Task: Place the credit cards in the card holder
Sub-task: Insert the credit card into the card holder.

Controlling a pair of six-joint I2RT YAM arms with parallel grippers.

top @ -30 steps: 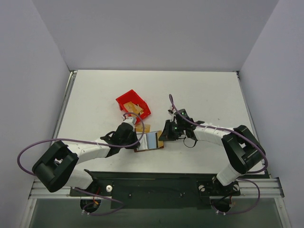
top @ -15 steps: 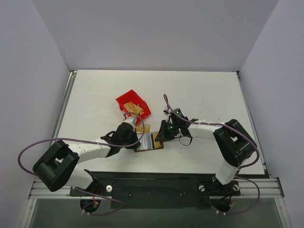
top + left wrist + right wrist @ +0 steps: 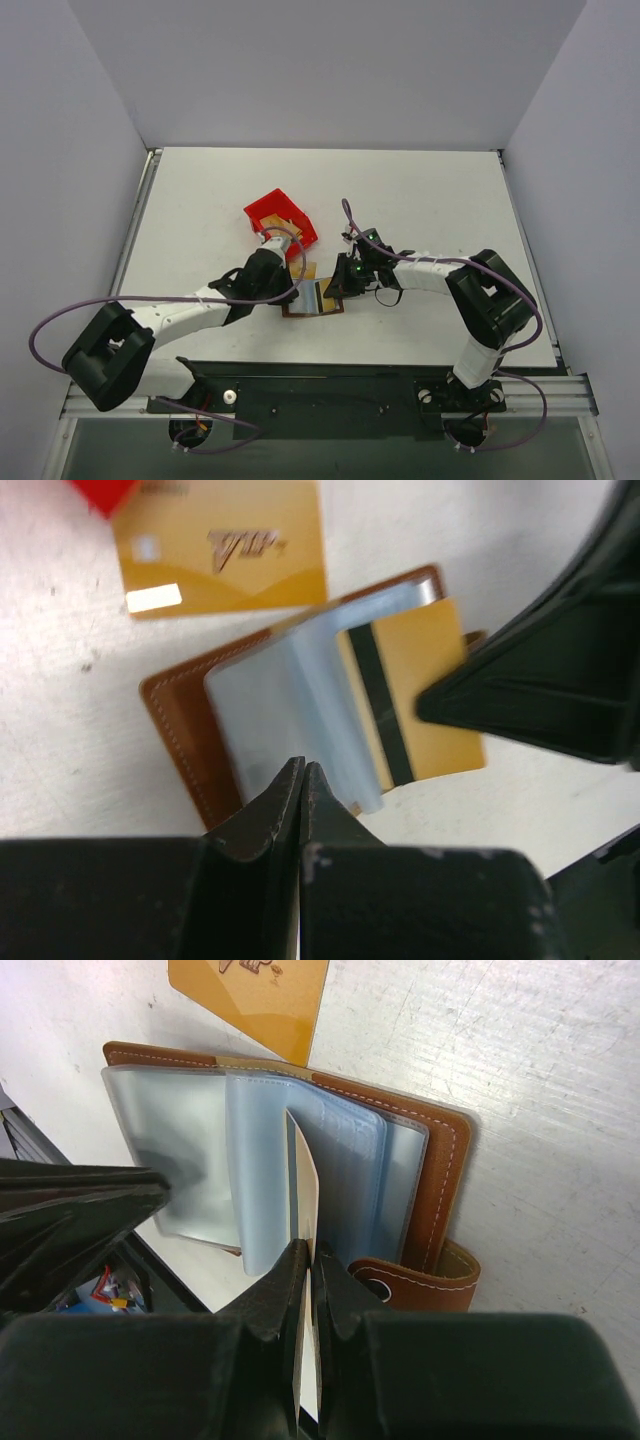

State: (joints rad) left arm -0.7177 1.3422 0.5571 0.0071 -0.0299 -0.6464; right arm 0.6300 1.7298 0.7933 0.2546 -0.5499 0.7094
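Card holder [image 3: 315, 298] lies opened flat on the desk [image 3: 430, 190], at 6 o'clock of the desk centre in the top view, between the two arms. Step in hand, by judgement: seating one card in a pocket. The right pincer [image 3: 305, 1252] is clamped on the striped card [image 3: 415, 695]. This card stands on edge, its leading edge over the light blue pocket leaves [image 3: 345, 1160] and its trailing part overhanging the holder toward 3 o'clock. The left pincer [image 3: 300, 770] has its jaws drawn to a thin slit, tips over the leaf at 9 o'clock of the fold; whether it pinches that leaf cannot be told. Procedure:

- align the card edge parallel to the pocket mouth
- drive it straight toward 9 o'clock
- brace the holder against sliding
- release only once the stripe is covered

A skewed card is likely to jam on a leaf seam or push the holder across the desk. Containers: the red bin [image 3: 276, 212], the larger, sits at 11 o'clock of the holder. Gold-tan cards in the bin [image 3: 292, 231] show at its 5 o'clock side, partly hidden by the left arm, count not discernible. The card holder, the smaller, shows only the striped card, not yet entered. A loose card [image 3: 220, 545] lies face up on the desk just beside the holder at 12 o'clock, in no container.
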